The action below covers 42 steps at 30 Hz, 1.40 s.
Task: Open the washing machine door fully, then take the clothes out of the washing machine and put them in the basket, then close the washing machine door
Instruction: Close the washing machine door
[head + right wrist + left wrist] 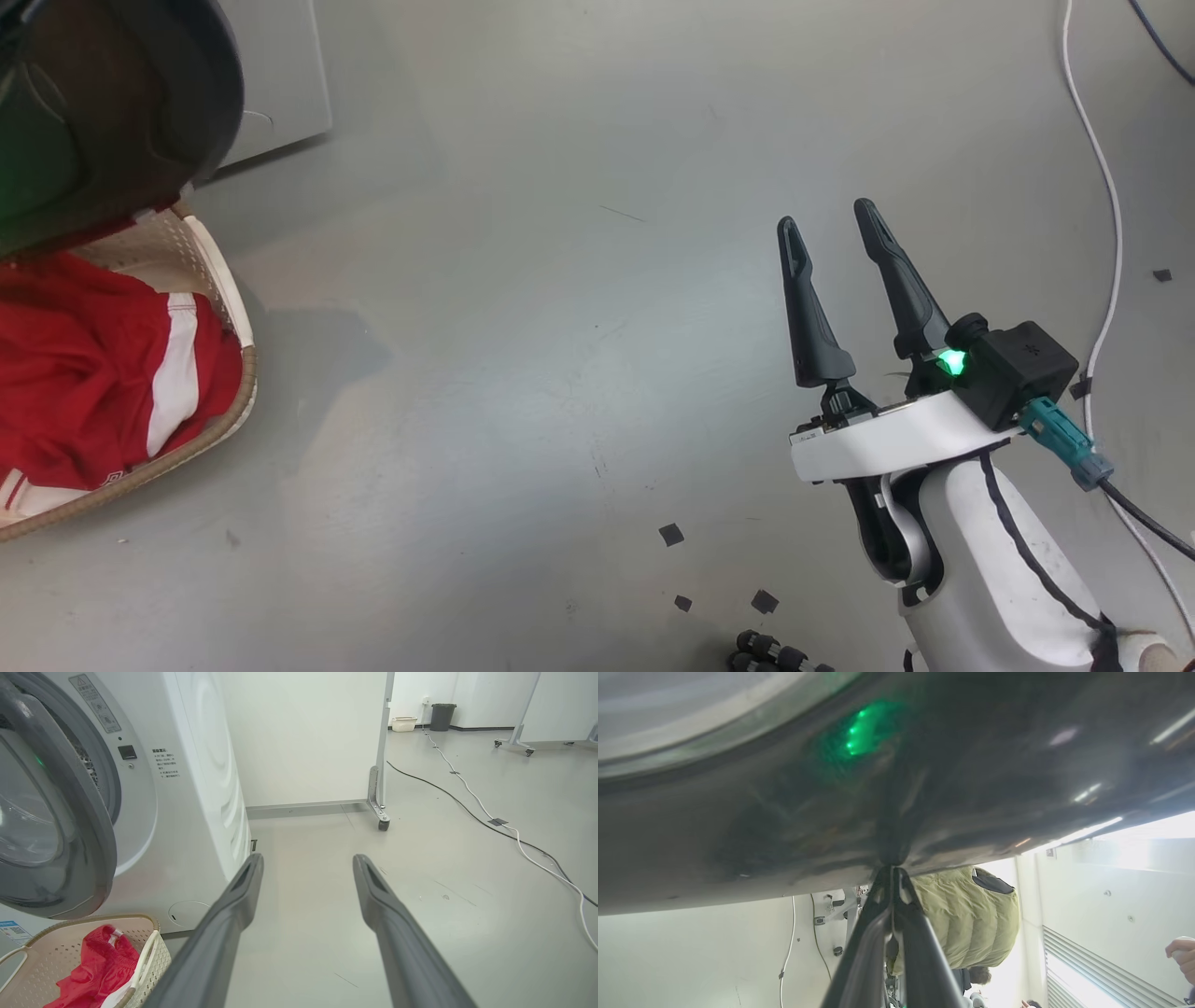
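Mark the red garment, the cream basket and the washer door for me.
Bright red fabric garment with white stripes (84, 373): head view, on its red middle.
Cream perforated plastic basket (42, 963): right wrist view, on its bare inner wall.
Round washing machine door (96, 854): right wrist view, on its grey inner rim.

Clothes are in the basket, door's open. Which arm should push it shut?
Left: the left gripper, shut, has its tips against the black rim of the washing machine door. The right gripper hangs open over the floor, well off to the side.
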### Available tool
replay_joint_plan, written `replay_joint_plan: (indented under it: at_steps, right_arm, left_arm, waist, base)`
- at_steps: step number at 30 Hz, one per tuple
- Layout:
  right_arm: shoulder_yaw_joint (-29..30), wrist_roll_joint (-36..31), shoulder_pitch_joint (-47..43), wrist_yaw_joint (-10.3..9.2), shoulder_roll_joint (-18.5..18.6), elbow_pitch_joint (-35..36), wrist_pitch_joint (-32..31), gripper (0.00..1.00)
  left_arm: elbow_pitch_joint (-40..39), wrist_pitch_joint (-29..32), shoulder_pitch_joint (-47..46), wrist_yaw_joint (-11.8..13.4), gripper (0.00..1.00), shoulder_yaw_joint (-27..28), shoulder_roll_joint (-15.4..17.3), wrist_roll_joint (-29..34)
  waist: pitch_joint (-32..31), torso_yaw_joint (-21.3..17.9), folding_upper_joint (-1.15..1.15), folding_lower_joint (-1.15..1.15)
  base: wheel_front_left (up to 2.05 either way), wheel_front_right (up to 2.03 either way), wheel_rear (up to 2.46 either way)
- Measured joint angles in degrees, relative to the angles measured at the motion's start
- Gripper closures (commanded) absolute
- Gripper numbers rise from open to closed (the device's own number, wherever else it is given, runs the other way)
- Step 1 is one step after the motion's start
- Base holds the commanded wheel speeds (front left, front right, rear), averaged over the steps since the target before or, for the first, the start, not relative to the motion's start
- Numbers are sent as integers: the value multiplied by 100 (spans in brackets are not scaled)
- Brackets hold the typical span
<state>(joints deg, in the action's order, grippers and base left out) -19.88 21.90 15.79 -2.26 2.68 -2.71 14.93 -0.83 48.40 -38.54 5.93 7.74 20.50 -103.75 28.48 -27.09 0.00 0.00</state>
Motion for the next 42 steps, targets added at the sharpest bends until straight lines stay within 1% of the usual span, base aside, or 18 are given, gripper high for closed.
replay_joint_plan:
  at_steps: [10, 15, 19, 22, 23, 26, 31, 35, 36, 37, 39, 40, 41, 42]
  right_arm:
    - [-83, 83, 53, -87, -7, 15, 0, 0]
    - [-112, 134, 160, -92, -7, 11, 0, 0]
    - [-107, 134, 165, -100, -7, -2, 0, 0]
    - [-70, 133, 165, -104, -7, -19, 0, 0]
    - [-64, 133, 165, -143, -5, -25, 0, 0]
    - [-42, 113, 165, -143, -5, -62, 0, 0]
    - [30, -4, 163, -143, -5, -148, 0, 0]
    - [144, -78, 162, -143, -2, -204, 0, 0]
    - [170, -100, 159, -143, -3, -220, 0, 0]
    - [207, -119, 154, -143, -3, -231, 0, 0]
    - [276, -165, 144, -143, -1, -260, 0, 0]
    - [307, -190, 130, -143, -1, -269, 0, 0]
    - [335, -209, 121, -143, -1, -287, 1, 0]
    - [370, -242, 114, -143, 0, -305, 0, 0]
  left_arm:
    - [441, -397, -571, 11, 100, 99, -64, 247]
    - [601, -437, -739, 9, 100, 13, -101, 258]
    - [715, -434, -738, -77, 100, -52, -160, 259]
    - [760, -434, -723, -178, 100, -44, -175, 258]
    - [762, -434, -716, -219, 100, -30, -193, 258]
    - [758, -435, -599, -370, 100, 42, -255, 253]
    - [744, -544, -82, -689, 100, 357, -476, 133]
    - [734, -638, 411, -933, 100, 481, -584, 118]
    - [732, -684, 524, -989, 97, 527, -617, 114]
    - [731, -764, 626, -1035, 73, 565, -655, 121]
    - [704, -812, 843, -1093, 37, 595, -738, 123]
    - [684, -857, 954, -1125, 14, 606, -787, 147]
    - [673, -916, 1068, -1139, 0, 620, -836, 201]
    - [650, -940, 1182, -1178, 0, 625, -881, 236]
  waist:
    - [123, -91, 0, 0]
    - [126, -61, 0, 0]
    - [75, 0, 0, 0]
    - [34, 77, 0, 0]
    - [20, 109, 0, 0]
    - [-26, 217, 0, 0]
    - [-131, 422, 0, 0]
    - [-238, 608, 0, 0]
    - [-267, 658, 0, 0]
    - [-295, 709, 0, 0]
    - [-353, 816, 0, 0]
    - [-382, 869, 0, 0]
    - [-412, 925, 0, 0]
    - [-441, 982, 0, 0]
  base:
    - [0, 0, 0]
    - [0, 0, 0]
    - [0, 0, 0]
    - [0, 0, 0]
    - [0, 0, 0]
    - [0, 0, 0]
    - [0, 0, 0]
    - [0, 0, 0]
    - [0, 0, 0]
    - [0, 0, 0]
    - [0, 0, 0]
    - [0, 0, 0]
    - [0, 0, 0]
    - [0, 0, 0]
